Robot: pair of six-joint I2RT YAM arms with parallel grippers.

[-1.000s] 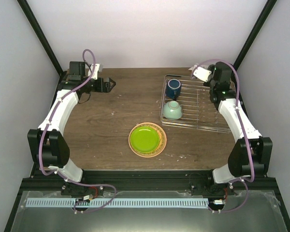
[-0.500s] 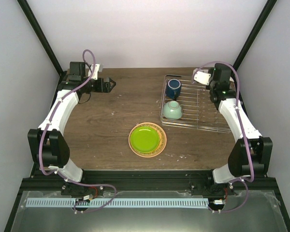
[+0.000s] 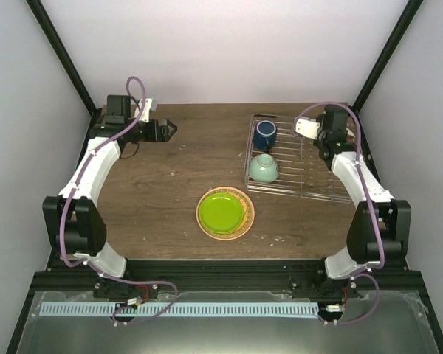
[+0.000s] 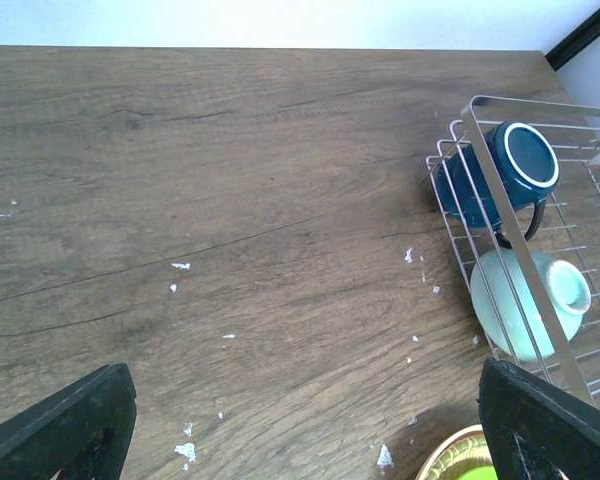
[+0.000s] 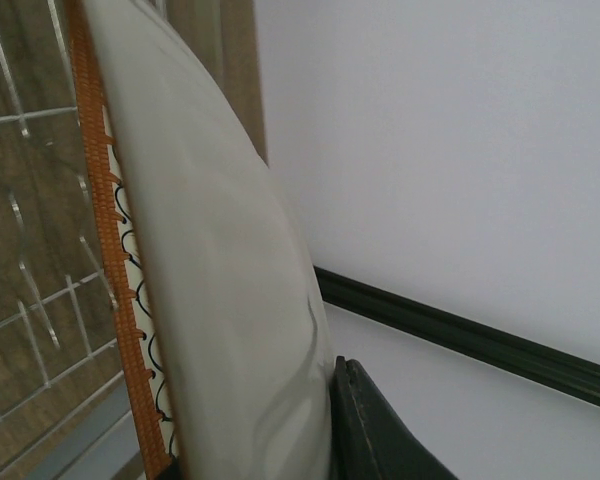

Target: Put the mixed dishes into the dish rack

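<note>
The orange-rimmed plate (image 5: 210,250) is standing on edge in the right gripper (image 3: 315,131), whose jaws are clamping on its rim. Its pale underside is facing the wrist camera, and it is hanging over the far right part of the dish rack (image 3: 310,177). Along the rack's left side, the dark blue mug (image 3: 264,135) is resting at the far end. The mint-green bowl (image 3: 263,168) is lying just nearer, tipped so that its foot is showing. The green-centred plate (image 3: 223,212) is lying flat on the wooden surface (image 3: 170,184), near and to the left of the rack, apart from it. The left gripper (image 3: 171,130) is hovering over the far left of the surface, its jaws standing wide apart and gripping nothing. White flecks (image 4: 185,452) are dotting the wood.
</note>
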